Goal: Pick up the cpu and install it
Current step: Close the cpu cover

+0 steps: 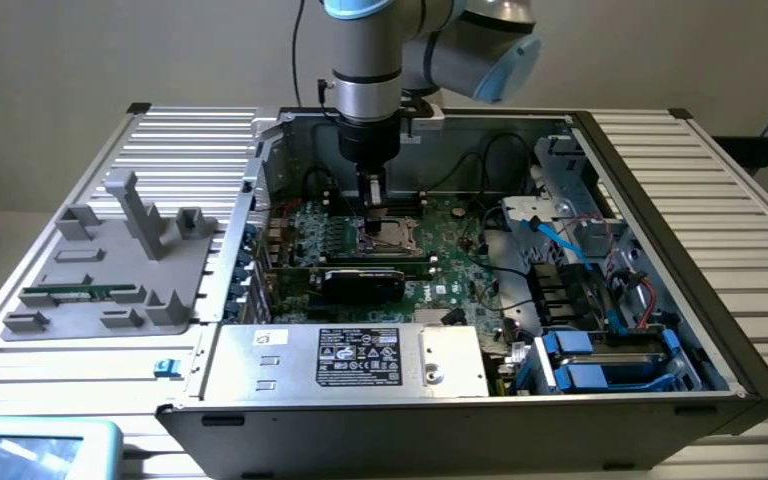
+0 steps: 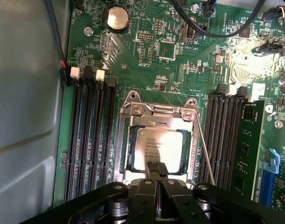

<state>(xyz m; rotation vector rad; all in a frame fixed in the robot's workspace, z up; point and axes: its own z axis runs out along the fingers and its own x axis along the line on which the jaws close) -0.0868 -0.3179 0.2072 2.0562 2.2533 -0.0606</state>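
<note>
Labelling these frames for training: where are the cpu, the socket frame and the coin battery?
cpu [image 2: 157, 145]: wrist view, its silver top.
socket frame [image 2: 161, 110]: wrist view, bar between its two screws.
coin battery [image 2: 118, 18]: wrist view, its round face.

Soft, even room light falls on the ribbed table in the exterior view, and shadows there are faint. The inside of the computer case lies dimmer. In the wrist view a white glare washes out a patch of the green board, and the silver chip gleams faintly.
</note>
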